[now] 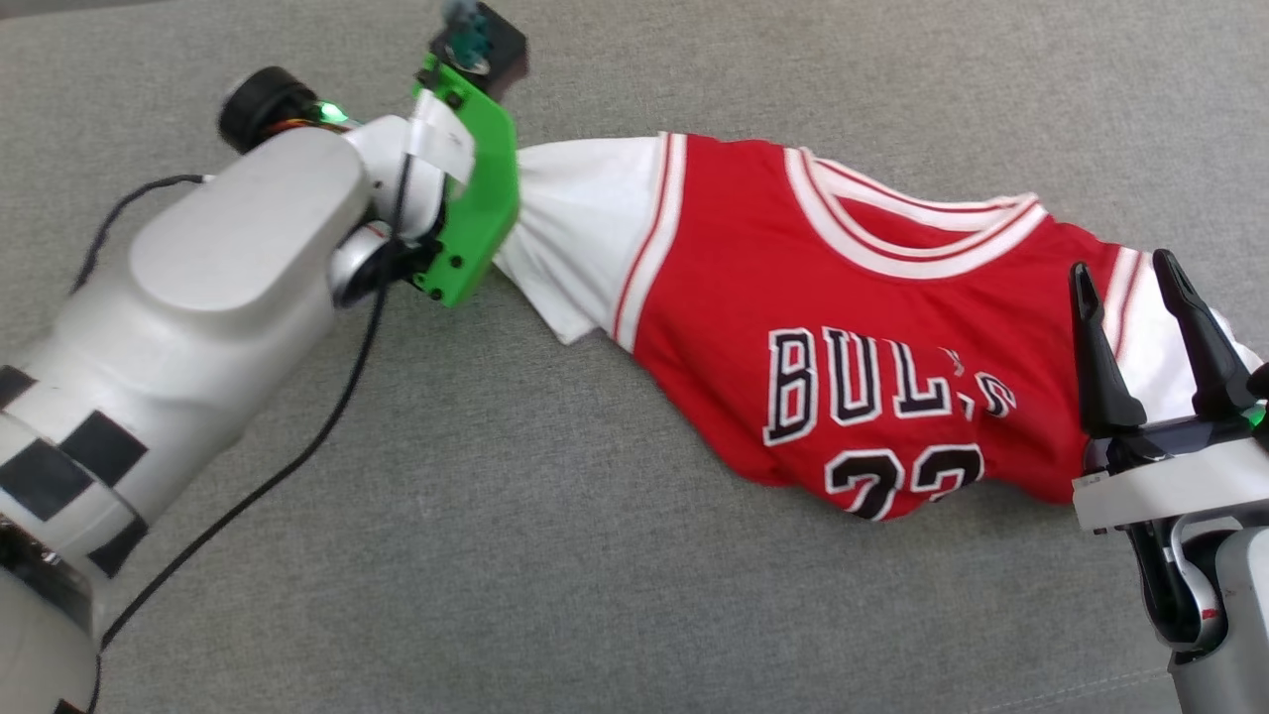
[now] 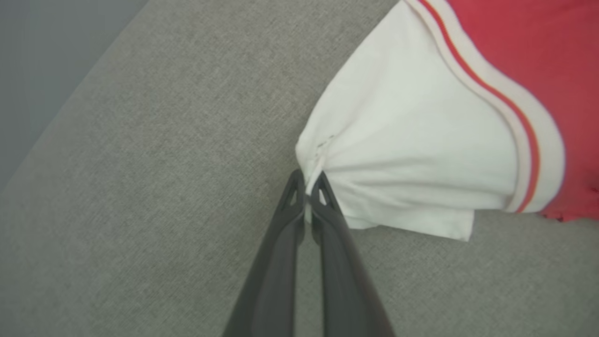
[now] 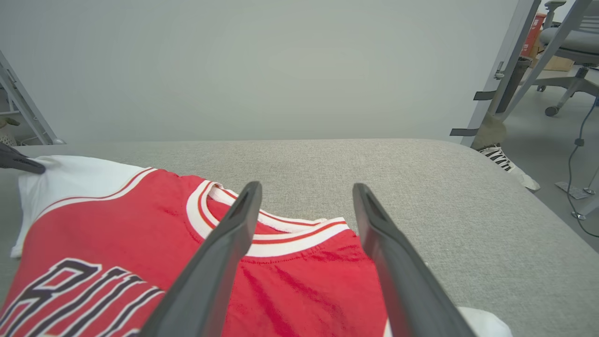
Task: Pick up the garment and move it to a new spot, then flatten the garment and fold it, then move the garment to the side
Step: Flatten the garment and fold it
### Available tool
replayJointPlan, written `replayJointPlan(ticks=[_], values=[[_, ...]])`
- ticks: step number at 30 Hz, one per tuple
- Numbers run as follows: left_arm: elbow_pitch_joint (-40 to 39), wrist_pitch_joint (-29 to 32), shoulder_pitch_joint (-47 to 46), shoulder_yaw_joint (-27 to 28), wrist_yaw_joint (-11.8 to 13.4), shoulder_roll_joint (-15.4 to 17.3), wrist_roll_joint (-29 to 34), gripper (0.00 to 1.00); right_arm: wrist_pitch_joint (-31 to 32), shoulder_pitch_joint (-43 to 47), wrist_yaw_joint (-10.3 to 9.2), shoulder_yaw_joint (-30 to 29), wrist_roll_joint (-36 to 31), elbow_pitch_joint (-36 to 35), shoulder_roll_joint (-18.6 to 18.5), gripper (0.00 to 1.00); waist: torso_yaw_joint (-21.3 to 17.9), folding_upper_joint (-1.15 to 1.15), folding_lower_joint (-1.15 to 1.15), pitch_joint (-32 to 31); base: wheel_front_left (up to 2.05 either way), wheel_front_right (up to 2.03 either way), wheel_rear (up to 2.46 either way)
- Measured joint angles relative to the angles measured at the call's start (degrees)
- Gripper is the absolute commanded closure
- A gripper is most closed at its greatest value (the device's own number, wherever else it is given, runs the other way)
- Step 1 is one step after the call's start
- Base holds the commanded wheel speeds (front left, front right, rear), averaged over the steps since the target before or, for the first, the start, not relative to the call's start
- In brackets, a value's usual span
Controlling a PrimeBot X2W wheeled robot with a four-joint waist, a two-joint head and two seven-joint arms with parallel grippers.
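Observation:
The garment (image 1: pixel 753 297), a red jersey with white sleeves and black lettering, lies stretched and rumpled across the grey padded surface (image 1: pixel 496 555). In the left wrist view my left gripper (image 2: pixel 306 181) is shut on the bunched edge of the garment's (image 2: pixel 421 140) white sleeve. In the head view a green wrist mount (image 1: pixel 476 208) hides those fingers. My right gripper (image 1: pixel 1122 263) stands open over the other white sleeve and shoulder. In the right wrist view it (image 3: pixel 306 187) hovers above the garment's (image 3: pixel 117 220) collar, with nothing between its fingers.
A black cable (image 1: pixel 327 426) trails from my left arm over the surface. In the right wrist view the surface's far edge (image 3: pixel 281 140) meets a pale wall. To the right are a metal frame (image 3: pixel 505 70), an office chair (image 3: pixel 566 42) and a striped shoe (image 3: pixel 496 157) on the floor.

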Motion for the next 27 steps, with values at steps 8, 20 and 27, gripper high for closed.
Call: replayJointPlan(ticks=[8, 20, 27], values=[[10.0, -2.8, 0.0, 1.5, 0.0, 7.7, -2.2, 1.0, 0.0, 0.7, 0.0, -1.0, -0.1, 0.0, -0.1, 0.0, 2.1, 0.0, 0.0, -1.8, 0.0, 0.0, 0.0], [19.0, -13.3, 5.5, 2.4, 0.1, 6.3, -2.9, 0.0, 0.0, 0.9, 0.0, -1.2, -0.6, 0.6, -0.3, 0.0, 1.0, 0.0, 0.0, -1.3, 0.0, 0.0, 0.0], [18.9, -34.2, 6.6, 4.8, 2.2, 4.5, -1.1, 0.0, 0.0, 0.9, 0.0, -3.8, -0.6, -0.3, -3.2, 0.0, 2.1, 0.0, 0.0, -4.6, 0.0, 0.0, 0.0]])
